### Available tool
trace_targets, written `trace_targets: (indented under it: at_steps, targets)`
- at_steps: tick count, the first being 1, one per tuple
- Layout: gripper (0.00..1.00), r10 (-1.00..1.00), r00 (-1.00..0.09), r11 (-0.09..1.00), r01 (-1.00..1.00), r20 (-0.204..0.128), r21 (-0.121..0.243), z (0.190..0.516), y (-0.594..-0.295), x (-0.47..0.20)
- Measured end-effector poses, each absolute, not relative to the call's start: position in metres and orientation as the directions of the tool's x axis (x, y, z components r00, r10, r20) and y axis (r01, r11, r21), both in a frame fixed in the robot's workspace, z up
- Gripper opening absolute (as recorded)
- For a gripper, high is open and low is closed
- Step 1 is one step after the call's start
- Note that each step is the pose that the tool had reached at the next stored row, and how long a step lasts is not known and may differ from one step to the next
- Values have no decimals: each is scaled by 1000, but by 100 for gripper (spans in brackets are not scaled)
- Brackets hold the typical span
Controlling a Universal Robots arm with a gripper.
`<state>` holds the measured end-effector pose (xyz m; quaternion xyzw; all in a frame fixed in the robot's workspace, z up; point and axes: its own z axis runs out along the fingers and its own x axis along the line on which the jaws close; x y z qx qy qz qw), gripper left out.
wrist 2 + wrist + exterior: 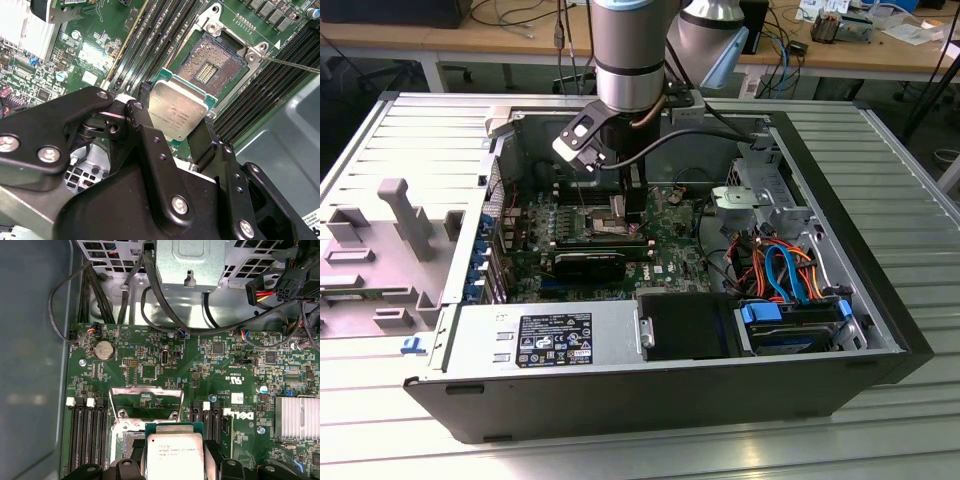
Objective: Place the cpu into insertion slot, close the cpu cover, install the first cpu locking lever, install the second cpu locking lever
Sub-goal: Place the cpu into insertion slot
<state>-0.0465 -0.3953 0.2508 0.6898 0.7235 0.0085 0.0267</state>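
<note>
The claw grips the cpu close over the uncovered insertion slot, so placing is in hand; seating, I think, needs square alignment.

Silvery-grey cpu; black gripper; green circuit board; silver cpu cover; insertion slot dark, finely speckled.

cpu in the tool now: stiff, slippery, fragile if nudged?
Likely stiff: the cpu is a flat metal-topped plate, with no sag in the tool. Probably slippery: it is held by thin edges. Scraping seems risky: the open insertion slot close by shows fine contacts.
</note>
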Motion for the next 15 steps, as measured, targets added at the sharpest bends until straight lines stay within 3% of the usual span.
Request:
trace_targets:
  at_steps: [15]
  targets:
    - [55,999,-47,48,998,-27,49,247,-395,-46]
